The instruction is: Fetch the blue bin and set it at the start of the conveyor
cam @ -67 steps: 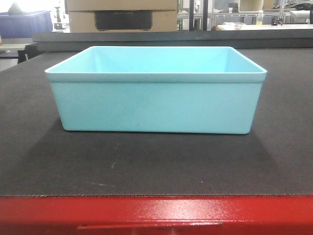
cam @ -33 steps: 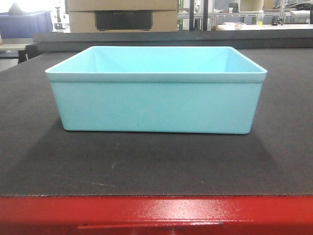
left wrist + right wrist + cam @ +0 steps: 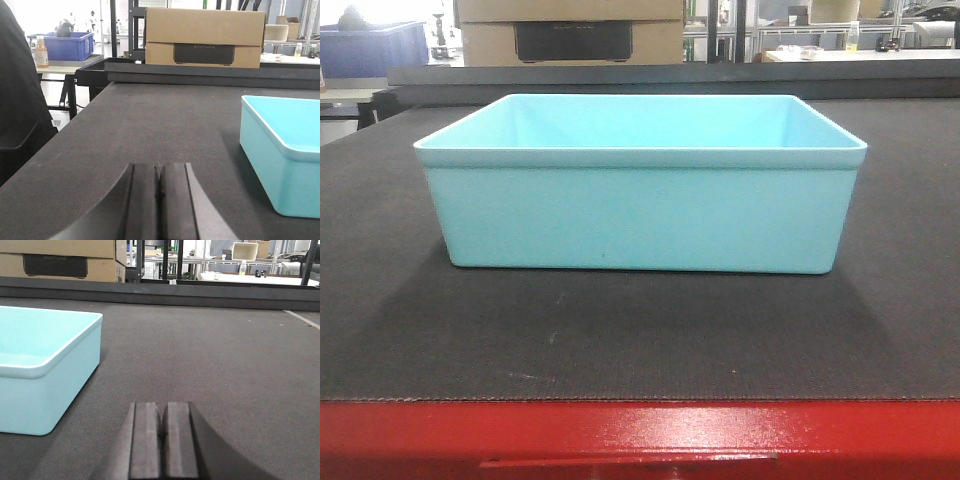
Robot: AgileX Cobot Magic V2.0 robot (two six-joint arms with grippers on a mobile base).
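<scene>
— Where the front camera looks, what sits on the belt?
— Upright, the blue bin [image 3: 640,205] rests on the conveyor start [image 3: 620,340], its dark belt running to the red frame [image 3: 640,435] at the near edge. Nothing shows inside it.
— And the left wrist view?
— Pressed together, the left gripper [image 3: 159,200] holds nothing, low over the belt [image 3: 150,130]. The bin [image 3: 280,150] stands apart, to its right. A cardboard box [image 3: 205,37] sits beyond.
— The right wrist?
— Closed and empty too, the right gripper [image 3: 164,440]; the bin [image 3: 45,370] lies to its left, not touching.
</scene>
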